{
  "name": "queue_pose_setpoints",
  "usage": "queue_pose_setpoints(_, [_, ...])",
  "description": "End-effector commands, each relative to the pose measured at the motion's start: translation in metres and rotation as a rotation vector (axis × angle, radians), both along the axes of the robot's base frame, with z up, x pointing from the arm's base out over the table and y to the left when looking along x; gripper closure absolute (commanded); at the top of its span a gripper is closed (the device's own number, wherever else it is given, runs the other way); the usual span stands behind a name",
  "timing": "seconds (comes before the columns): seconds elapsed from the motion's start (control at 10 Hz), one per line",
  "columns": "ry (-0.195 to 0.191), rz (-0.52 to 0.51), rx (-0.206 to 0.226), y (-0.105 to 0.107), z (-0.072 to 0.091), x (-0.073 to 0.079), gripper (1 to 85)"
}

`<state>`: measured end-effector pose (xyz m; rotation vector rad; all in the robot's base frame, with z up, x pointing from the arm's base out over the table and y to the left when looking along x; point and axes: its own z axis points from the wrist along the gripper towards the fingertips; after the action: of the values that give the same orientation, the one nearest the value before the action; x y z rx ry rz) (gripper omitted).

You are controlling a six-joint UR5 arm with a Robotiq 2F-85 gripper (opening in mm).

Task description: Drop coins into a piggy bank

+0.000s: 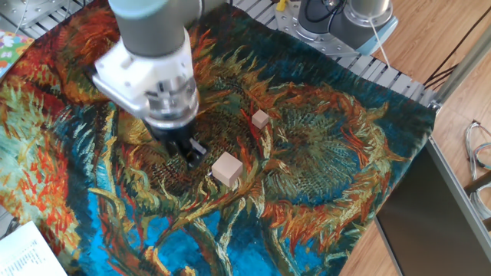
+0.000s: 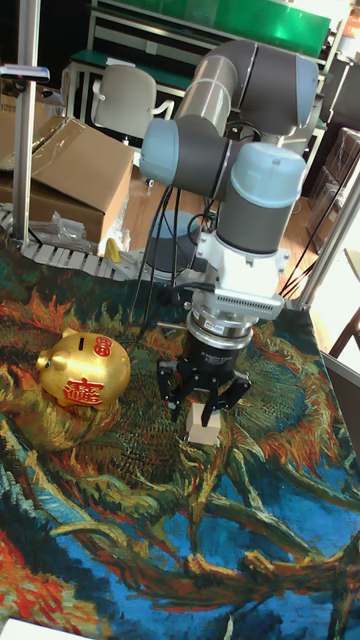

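The shiny gold, pig-shaped piggy bank (image 2: 84,369) with red markings sits on the painted sunflower-pattern tablecloth (image 1: 337,153). Beside the bank, the black two-finger gripper (image 2: 204,403) hangs low with fingers spread apart, holding nothing, just above a pale wooden cube (image 2: 205,425).

Bank (image 2: 84,369): you see it on the cloth (image 1: 345,153), left of the gripper (image 2: 203,398) in the tall view.
Gripper: over the cloth, between bank and near cube (image 1: 227,169).
Far cube (image 1: 260,119): behind the near cube, well apart.
Box (image 2: 70,180): behind the table.
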<state>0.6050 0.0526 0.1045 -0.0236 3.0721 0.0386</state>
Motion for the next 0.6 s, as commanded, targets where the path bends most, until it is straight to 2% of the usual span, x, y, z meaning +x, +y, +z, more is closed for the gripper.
queue_pose_setpoints(0.0, [0.023, 0.010, 0.007, 0.009, -0.010, -0.003, 40.7])
queue_pose_setpoints(0.1, [0.025, 0.019, 0.002, 0.008, -0.010, -0.003, 40.7])
queue_pose_setpoints(0.3, [0.014, 0.007, 0.018, 0.012, -0.012, 0.001, 40.7])
queue_pose_setpoints(0.4, [0.004, -0.007, 0.025, 0.014, -0.029, 0.015, 40.7])
queue_pose_setpoints(0.5, [-0.002, -0.027, 0.031, 0.016, -0.039, 0.022, 40.7])
